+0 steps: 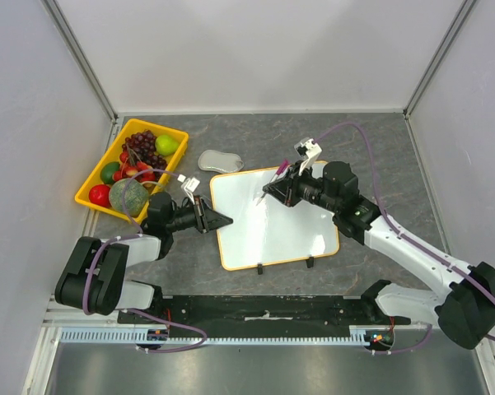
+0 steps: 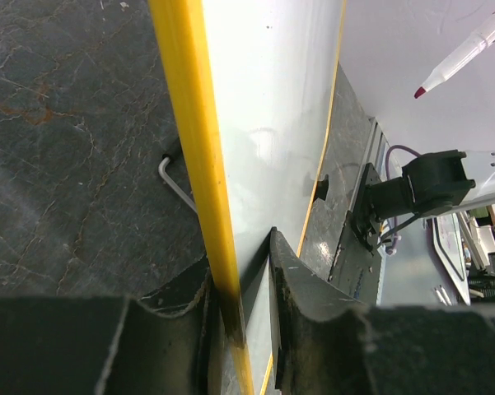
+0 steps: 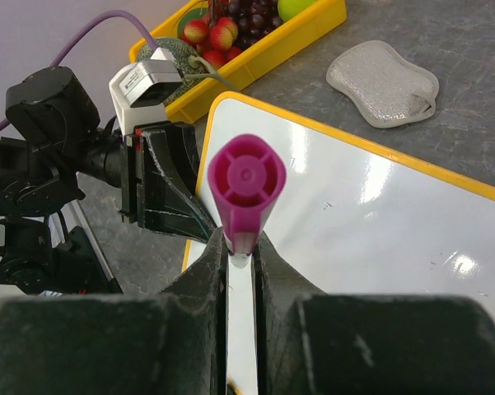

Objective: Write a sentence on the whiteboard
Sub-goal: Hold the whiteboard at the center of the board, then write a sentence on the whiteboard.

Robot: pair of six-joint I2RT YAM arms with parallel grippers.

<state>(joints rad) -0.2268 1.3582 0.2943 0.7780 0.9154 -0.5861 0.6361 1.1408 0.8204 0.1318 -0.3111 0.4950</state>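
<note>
The top view takes in the whole scene. The board (image 1: 272, 230) lies at mid-frame on the dark table (image 1: 379, 156), with the left gripper (image 1: 222, 220) at its left edge and the right gripper (image 1: 273, 189) over its upper middle. The right gripper carries a marker (image 1: 281, 169) that slants down to the left.

The left wrist view gives the close detail of the left grip. Both fingers (image 2: 305, 288) are clamped on the yellow rim (image 2: 199, 164), one on each side. It also shows a thin grey wire (image 2: 175, 183) on the table just beside that rim. The marker's reddish tip appears at the upper right against the pale wall. Whether the tip touches the board I cannot tell.

The right wrist view looks down the marker's magenta end, which sticks out above that gripper's fingers (image 3: 206, 271).

The board's face is glossy white with soft glare patches and a few faint specks. It has a thin yellow-orange rim, rounded corners and two black clip feet (image 1: 259, 267) on its lower edge.

At the upper left sits a yellow tray (image 1: 99, 164) of fruit (image 1: 144, 148). A grey pad (image 1: 220, 160) lies between the tray and the board's upper left corner, near both. The right arm crosses the board's right side and hides part of it.
</note>
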